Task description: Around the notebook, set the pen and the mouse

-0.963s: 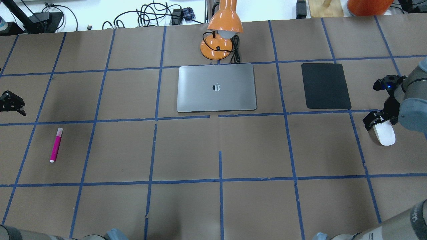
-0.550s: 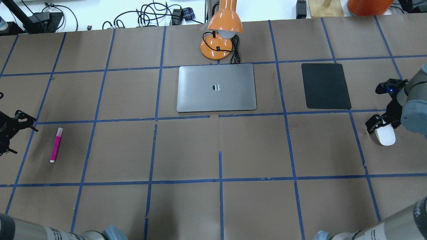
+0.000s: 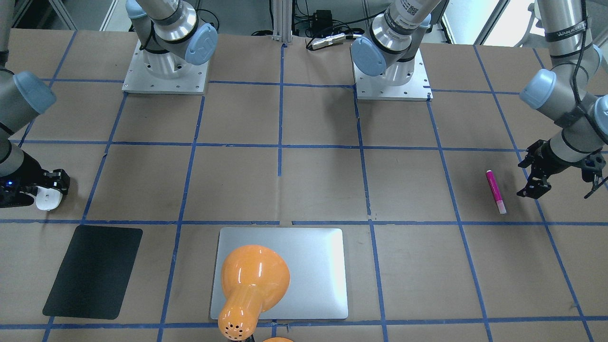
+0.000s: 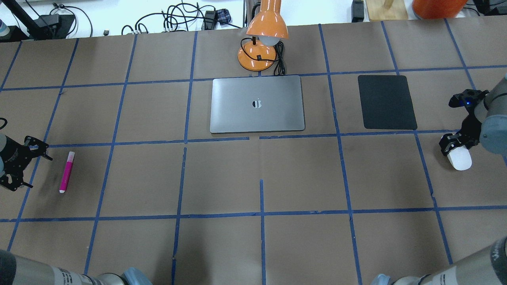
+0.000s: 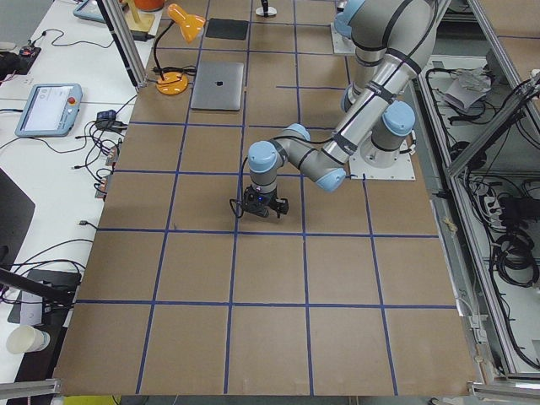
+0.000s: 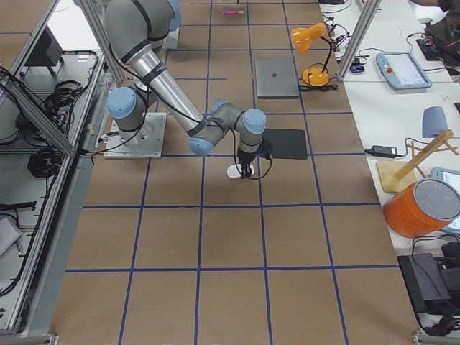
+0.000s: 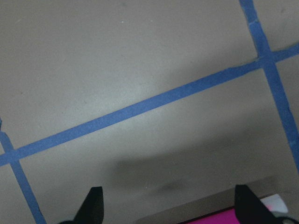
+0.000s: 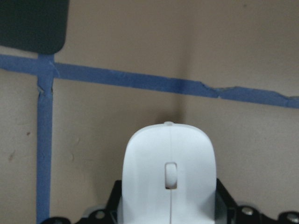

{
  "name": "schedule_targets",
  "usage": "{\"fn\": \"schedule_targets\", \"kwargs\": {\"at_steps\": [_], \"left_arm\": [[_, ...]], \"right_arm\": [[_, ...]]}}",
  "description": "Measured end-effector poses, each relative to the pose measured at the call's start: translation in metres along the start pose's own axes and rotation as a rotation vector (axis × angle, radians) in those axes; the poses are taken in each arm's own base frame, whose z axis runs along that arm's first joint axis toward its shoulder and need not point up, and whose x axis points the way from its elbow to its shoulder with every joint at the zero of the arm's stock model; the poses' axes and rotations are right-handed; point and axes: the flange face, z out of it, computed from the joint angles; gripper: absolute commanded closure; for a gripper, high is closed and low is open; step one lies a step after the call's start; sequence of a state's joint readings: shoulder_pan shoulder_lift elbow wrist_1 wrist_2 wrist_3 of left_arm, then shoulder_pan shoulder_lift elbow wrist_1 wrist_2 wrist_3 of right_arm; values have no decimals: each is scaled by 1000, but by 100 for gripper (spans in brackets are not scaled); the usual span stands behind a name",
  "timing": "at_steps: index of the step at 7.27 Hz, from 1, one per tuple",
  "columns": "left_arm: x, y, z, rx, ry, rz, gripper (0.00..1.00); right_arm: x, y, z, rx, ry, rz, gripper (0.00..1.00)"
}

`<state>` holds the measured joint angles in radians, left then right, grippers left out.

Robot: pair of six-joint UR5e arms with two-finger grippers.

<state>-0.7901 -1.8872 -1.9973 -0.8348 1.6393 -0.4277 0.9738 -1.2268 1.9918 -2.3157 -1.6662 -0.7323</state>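
The magenta pen (image 4: 66,172) (image 3: 495,191) lies flat on the table at its left end. My left gripper (image 4: 19,165) (image 3: 533,183) hovers open just beside it, toward the table's edge; in the left wrist view only a strip of the pen (image 7: 224,218) shows between the spread fingertips (image 7: 93,205). The white mouse (image 4: 460,159) (image 8: 168,179) sits at the right end with my right gripper (image 4: 455,145) (image 3: 50,186) shut on its sides. The silver notebook (image 4: 257,103) (image 3: 323,266) lies closed at the middle back.
An orange desk lamp (image 4: 263,39) stands behind the notebook. A black mat (image 4: 386,102) (image 3: 92,270) lies between the notebook and the mouse. Blue tape lines grid the brown table.
My left gripper has swung in from the table's left edge and come down beside the pen. The right gripper has closed in on the mouse and shifted slightly right.
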Motion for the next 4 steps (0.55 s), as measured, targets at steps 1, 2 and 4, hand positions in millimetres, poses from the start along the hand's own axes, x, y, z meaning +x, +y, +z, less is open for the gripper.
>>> {"fn": "schedule_targets", "kwargs": {"at_steps": [1,2,4], "left_arm": [[3,3,1,-6,4,111,0],[6,6,2,-16,16,295,0],[7,16,13,-49,27,624,0]], "right_arm": [[-2,-10,-14,14,-11,18,91],[-15,-30,-32,31,-24,32,92],[-75,-90,-75,70,2,47,91]]}}
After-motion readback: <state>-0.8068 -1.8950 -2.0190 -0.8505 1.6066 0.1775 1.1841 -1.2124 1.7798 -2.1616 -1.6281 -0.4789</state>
